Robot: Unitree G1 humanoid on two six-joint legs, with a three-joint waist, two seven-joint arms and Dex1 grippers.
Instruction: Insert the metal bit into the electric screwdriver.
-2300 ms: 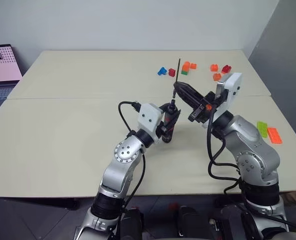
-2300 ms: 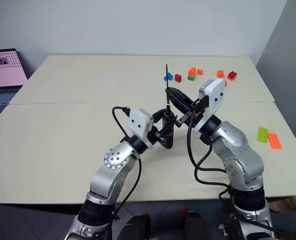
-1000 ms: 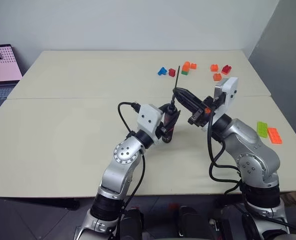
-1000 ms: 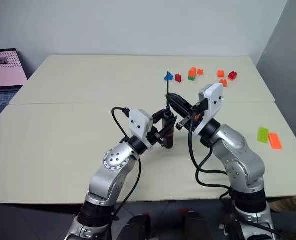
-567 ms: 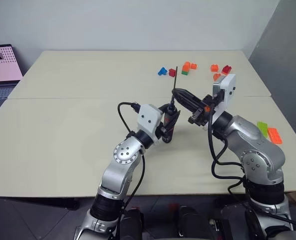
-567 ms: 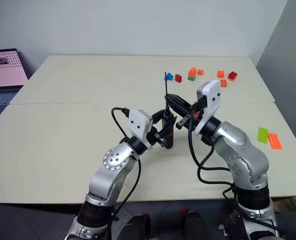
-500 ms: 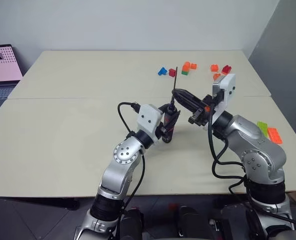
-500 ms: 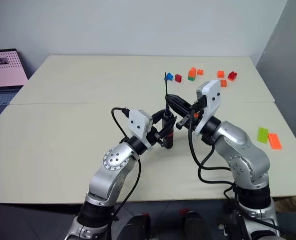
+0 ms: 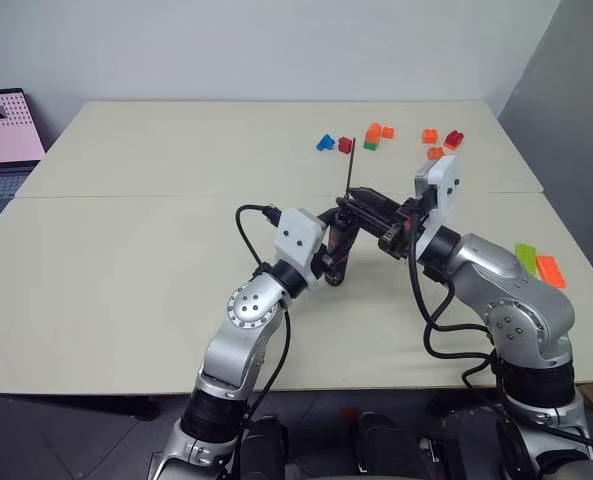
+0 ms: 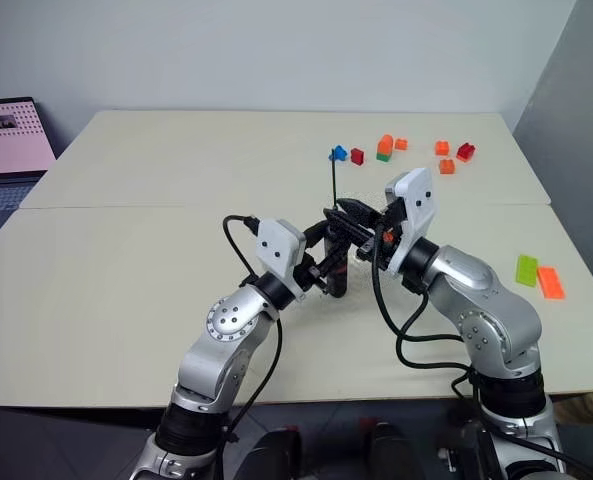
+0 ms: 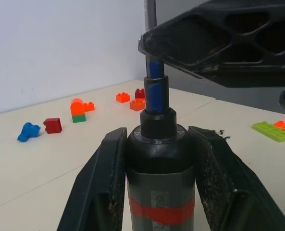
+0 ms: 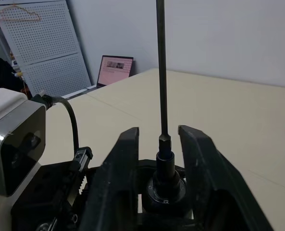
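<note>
Left gripper (image 11: pixel 159 192) clamped on upright electric screwdriver (image 11: pixel 160 166); metal bit (image 12: pixel 161 72) stands in its tip, between spread right gripper (image 12: pixel 157 139) fingers, untouched.

The table (image 9: pixel 126 260) lies bare from its left edge to the middle and along the near edge, so a gripper could pass freely there. Near the far right corner a scatter of small bricks (image 9: pixel 374 133) blocks low passage, and a green brick (image 9: pixel 525 257) and an orange brick (image 9: pixel 550 271) lie by the right edge. At mid-table the upright electric screwdriver (image 9: pixel 340 245), the metal bit (image 9: pixel 350 170) rising from it and the right gripper (image 9: pixel 356 207) beside its top crowd that spot; a laptop (image 9: pixel 6 140) stands off the far left corner.
</note>
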